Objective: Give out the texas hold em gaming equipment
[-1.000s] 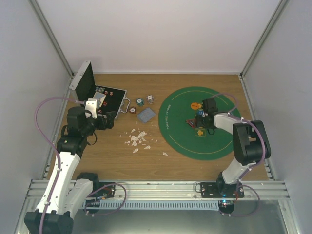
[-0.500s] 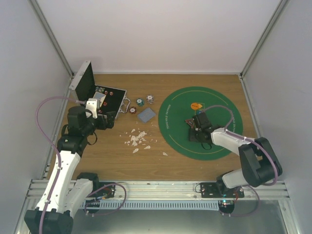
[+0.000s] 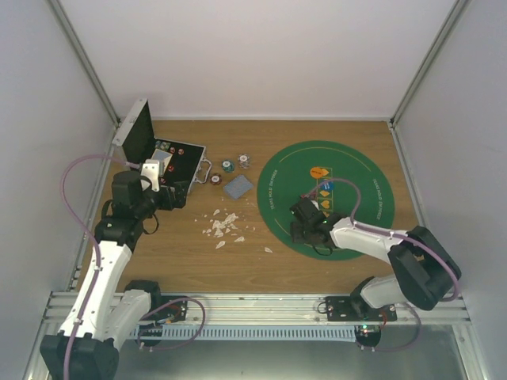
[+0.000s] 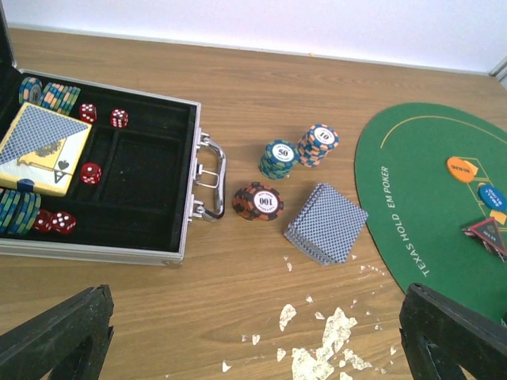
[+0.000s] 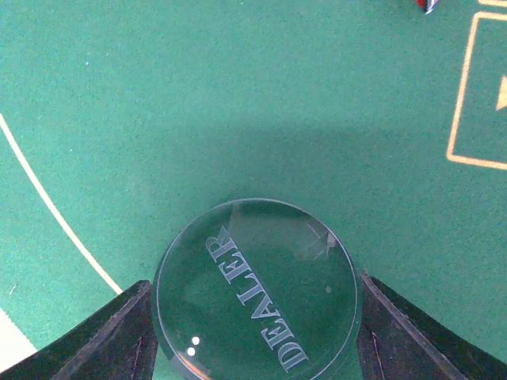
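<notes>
Green poker mat (image 3: 356,162): right gripper (image 5: 255,332) low over its near-left felt, clamped on a clear DEALER button (image 5: 255,277). Recommend setting it flat on bare felt, clear of the printed boxes, before releasing. Left gripper (image 4: 253,340) gapes empty by the open case (image 4: 186,182); card deck (image 4: 326,223) and chip stacks (image 4: 277,158) lie between case and mat. Button's lower rim cut off; felt contact unclear.

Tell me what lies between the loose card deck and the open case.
A short red-black chip stack marked 100 sits between the card deck and the case, beside its handle. The left wrist view shows it.
</notes>
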{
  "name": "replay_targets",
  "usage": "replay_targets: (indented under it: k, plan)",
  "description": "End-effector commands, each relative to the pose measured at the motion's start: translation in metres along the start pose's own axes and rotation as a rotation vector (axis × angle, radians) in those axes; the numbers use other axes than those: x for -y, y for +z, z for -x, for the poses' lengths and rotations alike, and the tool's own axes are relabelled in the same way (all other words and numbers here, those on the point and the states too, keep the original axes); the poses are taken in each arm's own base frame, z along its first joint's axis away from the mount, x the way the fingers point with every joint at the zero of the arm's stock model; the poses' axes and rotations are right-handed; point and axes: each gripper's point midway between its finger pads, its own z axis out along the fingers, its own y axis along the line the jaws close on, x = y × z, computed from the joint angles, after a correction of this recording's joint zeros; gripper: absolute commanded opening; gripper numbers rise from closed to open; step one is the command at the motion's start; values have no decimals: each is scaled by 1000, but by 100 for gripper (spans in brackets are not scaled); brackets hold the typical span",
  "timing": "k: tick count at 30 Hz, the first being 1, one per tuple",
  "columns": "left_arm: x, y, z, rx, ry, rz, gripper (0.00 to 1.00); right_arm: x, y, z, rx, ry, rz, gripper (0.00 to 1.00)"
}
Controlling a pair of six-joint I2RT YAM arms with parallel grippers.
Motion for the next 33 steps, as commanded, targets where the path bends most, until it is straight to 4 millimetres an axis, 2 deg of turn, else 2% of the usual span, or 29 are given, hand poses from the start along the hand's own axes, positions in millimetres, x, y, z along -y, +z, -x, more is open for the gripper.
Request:
replay_targets:
  k: [1,12,33]
  plan:
    - [2,4,4,20,10,-12,99,-1,6,-43,-141,10,-37,58]
    - [3,2,6,28,12,-16,99,9,14,-47,-133,11,-130,60]
    - [3,1,5,26,14,-15,99,32,15,-23,-95,37,-150,61]
